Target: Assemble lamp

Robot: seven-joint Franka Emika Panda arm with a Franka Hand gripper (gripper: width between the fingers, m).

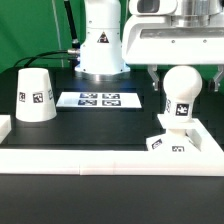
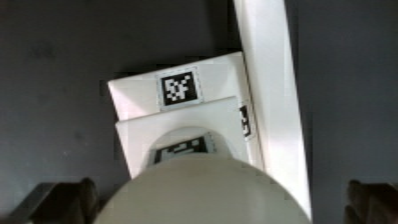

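The ball-shaped bulb [image 1: 183, 90] stands upright on its short stem on the blocky base [image 1: 168, 141], at the exterior view's right, by the white border wall. My gripper [image 1: 184, 78] is open. It hangs over the bulb with a finger on each side of the ball, a gap showing on both sides. In the wrist view the bulb [image 2: 199, 190] fills the foreground between the dark fingers [image 2: 63, 202], with the tagged base [image 2: 175, 92] beyond it. The cone-shaped shade [image 1: 35, 97] stands alone at the exterior view's left.
The marker board [image 1: 98, 99] lies flat at the middle back, in front of the robot's body [image 1: 102, 45]. A raised white border wall [image 1: 100, 160] runs along the table's front and sides; it also shows in the wrist view [image 2: 270, 60] beside the base.
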